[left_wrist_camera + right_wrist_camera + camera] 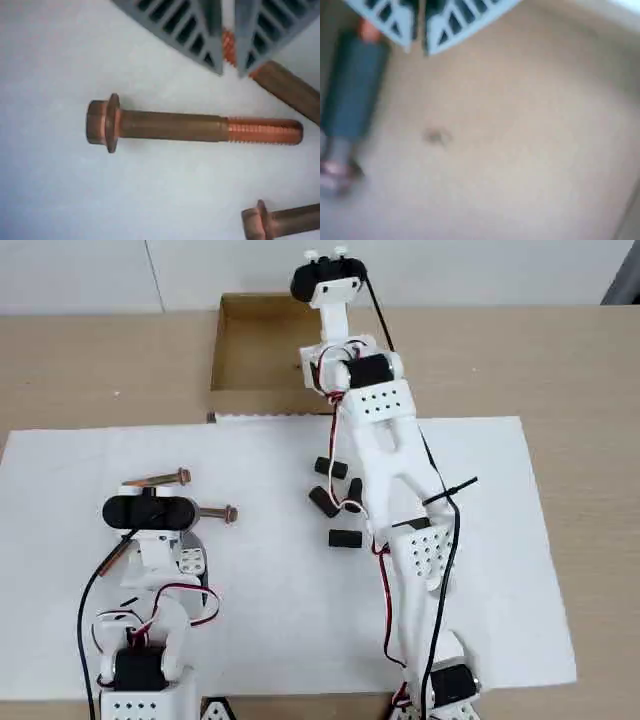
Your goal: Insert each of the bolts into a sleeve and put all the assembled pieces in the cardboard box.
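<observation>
Left gripper (229, 47) hovers over the threaded tip of a copper bolt (292, 90) on the white paper (280, 620) — another flanged bolt (190, 125) lies just beside. Black sleeves (345, 538) sit mid-sheet. Farthest, the right gripper (419, 30), fingers nearly together on nothing, hangs in the cardboard box (255, 340) beside an assembled piece (352, 90) — dark sleeve, orange thread showing.

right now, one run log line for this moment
left gripper: above bolts on paper | right gripper: over cardboard box | assembled piece: in box | sleeves: loose on paper
</observation>
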### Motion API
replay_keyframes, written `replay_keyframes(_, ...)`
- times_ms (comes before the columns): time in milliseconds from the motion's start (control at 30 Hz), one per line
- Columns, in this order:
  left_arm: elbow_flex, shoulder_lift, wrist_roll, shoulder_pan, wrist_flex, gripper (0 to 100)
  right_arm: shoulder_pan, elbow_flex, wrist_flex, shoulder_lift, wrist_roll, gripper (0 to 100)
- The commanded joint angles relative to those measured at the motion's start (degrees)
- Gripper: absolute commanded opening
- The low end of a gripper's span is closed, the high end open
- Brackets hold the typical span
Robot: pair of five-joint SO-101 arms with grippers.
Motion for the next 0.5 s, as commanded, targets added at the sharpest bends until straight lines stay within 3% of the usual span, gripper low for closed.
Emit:
replay_keyframes(0,-0.4,-0.6,-0.3,-0.3,-1.3,0,-0.3,-7.3,7.1,-5.7,0.4,0.2)
replay_keyframes(333,-0.4,-0.6,-0.3,-0.3,-1.3,0,-3.6,-25.8,31.9,-6.0,0.1,0.2)
replay_keyframes(467,-0.4,-0.6,-0.3,-0.3,-1.3,0,-3.9,-29.6,35.1,-6.2,-4.7,0.2)
